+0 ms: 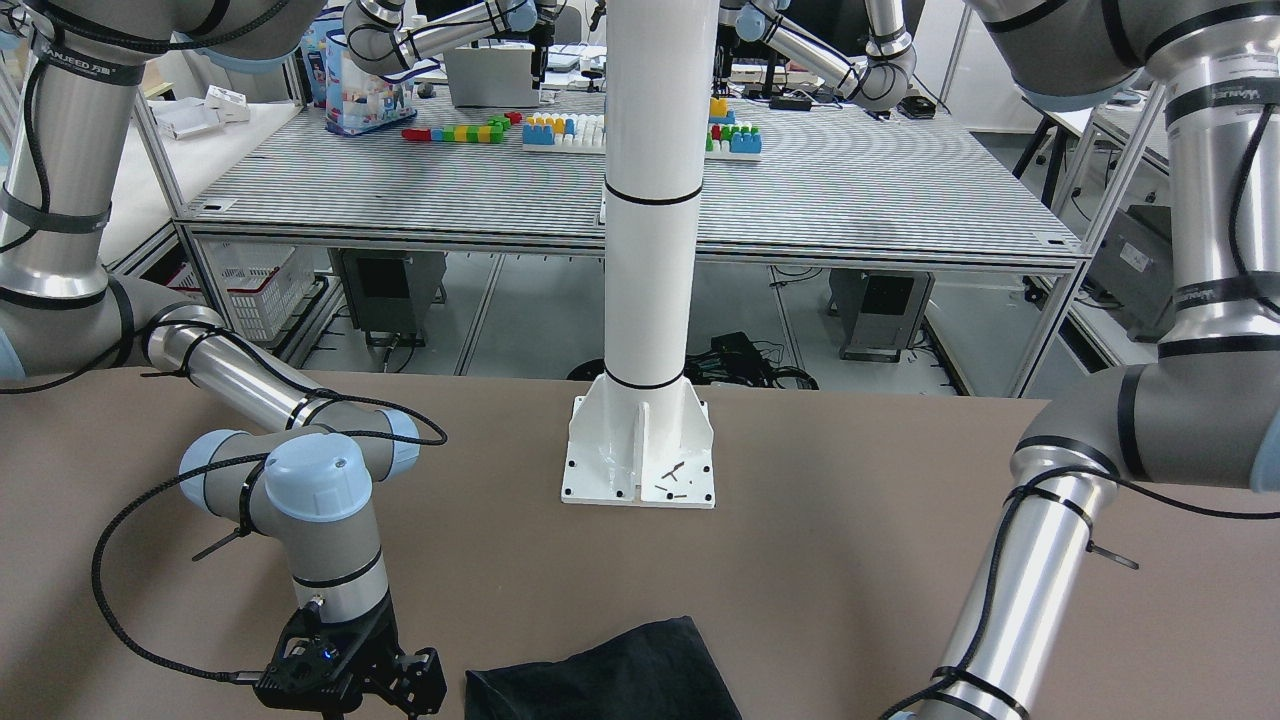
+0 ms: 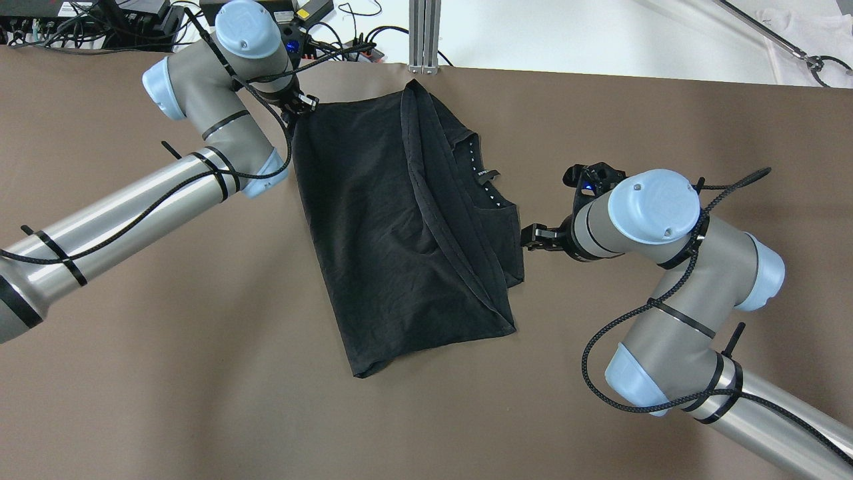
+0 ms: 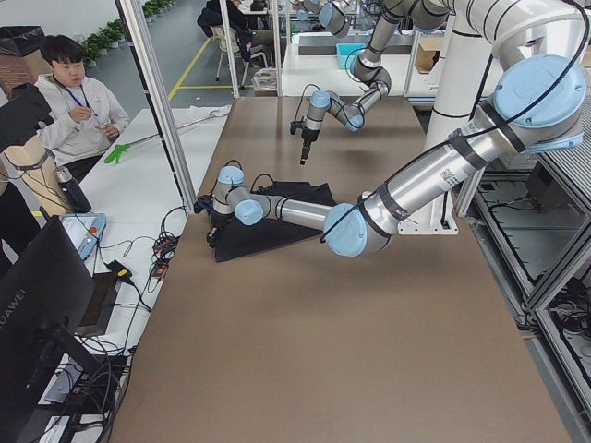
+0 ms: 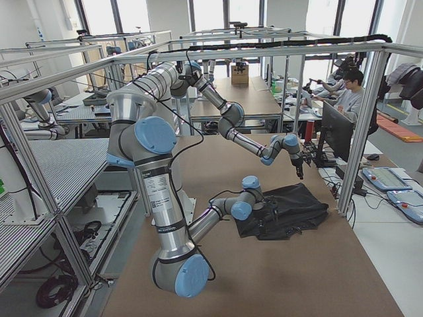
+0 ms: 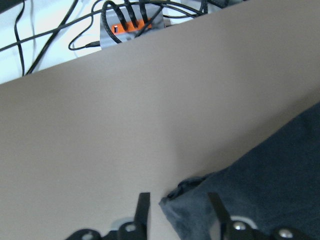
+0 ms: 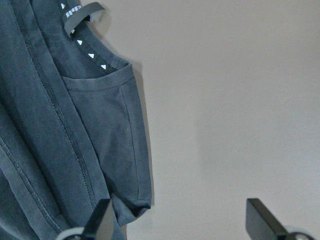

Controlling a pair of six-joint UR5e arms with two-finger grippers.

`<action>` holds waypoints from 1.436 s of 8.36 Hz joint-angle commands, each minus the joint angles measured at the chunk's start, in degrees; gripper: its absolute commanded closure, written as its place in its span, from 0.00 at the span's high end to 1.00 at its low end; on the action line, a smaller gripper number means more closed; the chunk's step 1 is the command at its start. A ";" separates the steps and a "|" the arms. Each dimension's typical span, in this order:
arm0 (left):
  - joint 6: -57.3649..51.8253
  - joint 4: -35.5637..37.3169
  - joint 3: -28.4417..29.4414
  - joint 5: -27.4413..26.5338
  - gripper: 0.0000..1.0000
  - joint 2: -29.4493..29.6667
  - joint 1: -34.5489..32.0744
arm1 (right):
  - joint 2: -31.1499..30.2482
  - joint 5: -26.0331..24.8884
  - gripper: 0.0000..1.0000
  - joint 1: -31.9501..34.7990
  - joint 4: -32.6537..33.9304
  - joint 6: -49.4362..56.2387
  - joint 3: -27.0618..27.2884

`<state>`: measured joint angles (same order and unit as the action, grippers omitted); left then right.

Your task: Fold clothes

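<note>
Readable in white capitals on the back of the black monitor (image 3: pixel 37 305) at the table's end, in the exterior left view: HUAWEI. On the black band (image 1: pixel 75 65) around the right arm (image 1: pixel 60 150), in the front-facing view, partly readable as ANJEED, then characters too small to tell; on a similar band (image 1: pixel 1215 95) around the left arm (image 1: pixel 1210 200), white lettering too blurred to spell. Not readable: white print on the loop tag (image 6: pixel 80 11) at the neck of the clothes (image 6: pixel 50 150), and the white label (image 4: pixel 158 191) on the right arm in the exterior right view.

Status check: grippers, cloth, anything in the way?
Left gripper open, above a corner of the cloth. Right gripper open beside its edge. Partly folded, on the table. Pillar stands apart.
</note>
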<state>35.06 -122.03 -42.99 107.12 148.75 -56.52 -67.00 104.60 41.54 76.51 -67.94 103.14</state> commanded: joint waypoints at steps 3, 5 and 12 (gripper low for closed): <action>-1.66 -0.66 -7.89 3.53 1.00 -6.79 -2.19 | -0.76 -7.97 0.89 -6.45 -5.82 -19.20 -0.31; -1.66 -0.66 -7.90 3.36 1.00 -6.98 -2.11 | -0.15 -14.66 0.89 -9.01 -11.86 -27.22 -5.55; -1.23 -0.84 -7.99 3.36 1.00 -7.60 -1.40 | 1.52 -15.39 0.68 -11.21 -16.92 -34.98 -11.38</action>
<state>33.78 -122.81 -50.97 110.48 141.39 -57.95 -65.65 89.22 30.99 59.66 -101.24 91.86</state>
